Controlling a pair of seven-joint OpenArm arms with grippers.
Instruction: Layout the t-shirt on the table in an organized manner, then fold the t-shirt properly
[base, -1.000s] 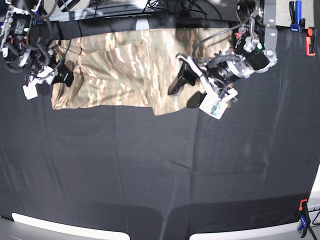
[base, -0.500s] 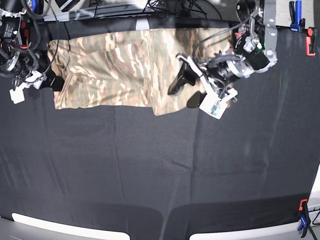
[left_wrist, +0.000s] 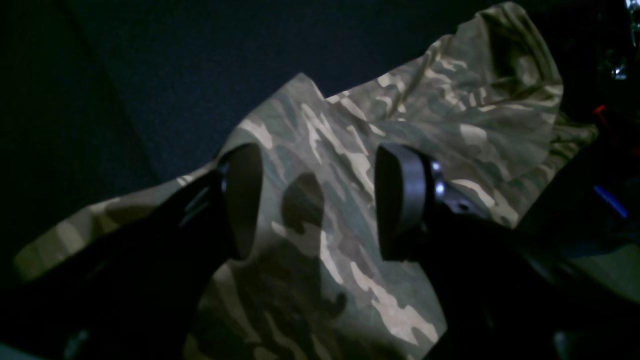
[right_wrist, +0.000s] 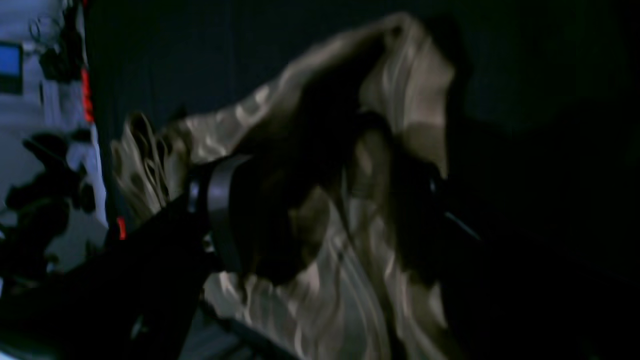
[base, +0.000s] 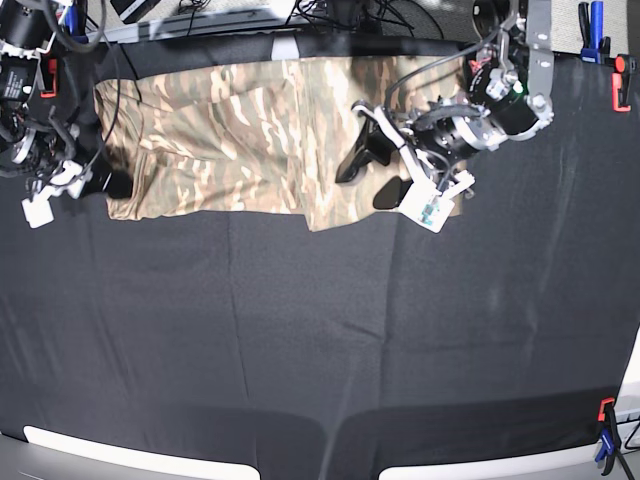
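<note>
The camouflage t-shirt (base: 250, 130) lies spread along the far side of the black table (base: 320, 340), its lower hem fairly straight. My left gripper (base: 370, 180) hovers over the shirt's right part, open and empty. In the left wrist view the left gripper (left_wrist: 320, 200) has its two pads (left_wrist: 400, 200) wide apart above the shirt (left_wrist: 450, 110). My right gripper (base: 105, 183) is at the shirt's lower left corner. The right wrist view is dark and blurred. There the right gripper (right_wrist: 320, 210) has its fingers (right_wrist: 225, 220) apart, with rumpled shirt fabric (right_wrist: 320, 300) between them.
Red and blue clamps (base: 620, 75) stand at the far right edge, and another clamp (base: 605, 435) at the near right corner. White rim strips (base: 130, 450) run along the near edge. Cables and gear (base: 330, 15) lie behind the table.
My right gripper moved left and then down along the shirt's left edge, and the left sleeve now lies spread outward. My left gripper kept its height and stays open.
</note>
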